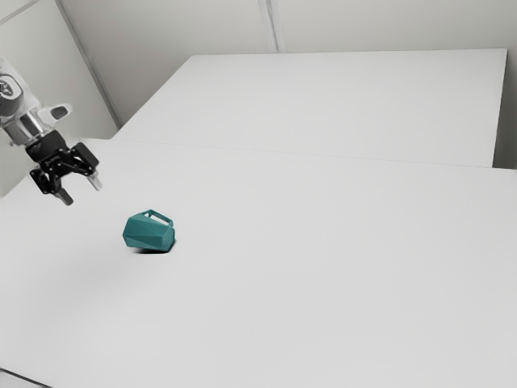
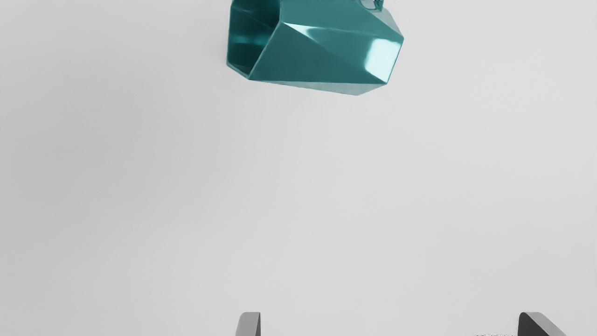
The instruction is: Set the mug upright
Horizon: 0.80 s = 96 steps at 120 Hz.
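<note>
Your claw [image 1: 81, 192] has its fingers [image 2: 248, 324] spread wide over the pale tabletop [image 2: 326, 196]. Out beyond the fingertips, well apart from them, you have the faceted teal mug [image 2: 326, 56] on its side, its mouth facing sideways to your claw, its partly visible handle [image 2: 378, 5] on the far side from you.

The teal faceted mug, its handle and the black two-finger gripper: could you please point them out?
Teal faceted mug [image 2: 322, 58]: wrist view, side wall.
Mug's handle [image 1: 162, 217]: exterior view, outer bar.
Black gripper [image 1: 81, 192]: exterior view, midway between fingertips.
</note>
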{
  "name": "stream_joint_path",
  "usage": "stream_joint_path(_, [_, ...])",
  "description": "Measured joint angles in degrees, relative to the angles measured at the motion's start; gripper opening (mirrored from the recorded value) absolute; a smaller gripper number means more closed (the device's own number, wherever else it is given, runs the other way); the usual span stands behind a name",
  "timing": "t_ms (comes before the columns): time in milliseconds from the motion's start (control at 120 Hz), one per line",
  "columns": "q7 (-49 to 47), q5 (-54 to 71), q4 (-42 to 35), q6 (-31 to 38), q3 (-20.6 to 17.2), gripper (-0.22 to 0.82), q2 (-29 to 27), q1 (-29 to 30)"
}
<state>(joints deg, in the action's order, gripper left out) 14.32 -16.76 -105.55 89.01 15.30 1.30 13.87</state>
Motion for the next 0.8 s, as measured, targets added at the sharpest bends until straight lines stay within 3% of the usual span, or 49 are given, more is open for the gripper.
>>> stream_joint_path(492, [28.42, -13.38, -1.10, 3.37, 0.04, 0.60, 13.19, 4.33])
stream_joint_path(800, [42.18, -19.13, 3.20, 5.75, 1.12, 0.60, 20.49, 4.47])
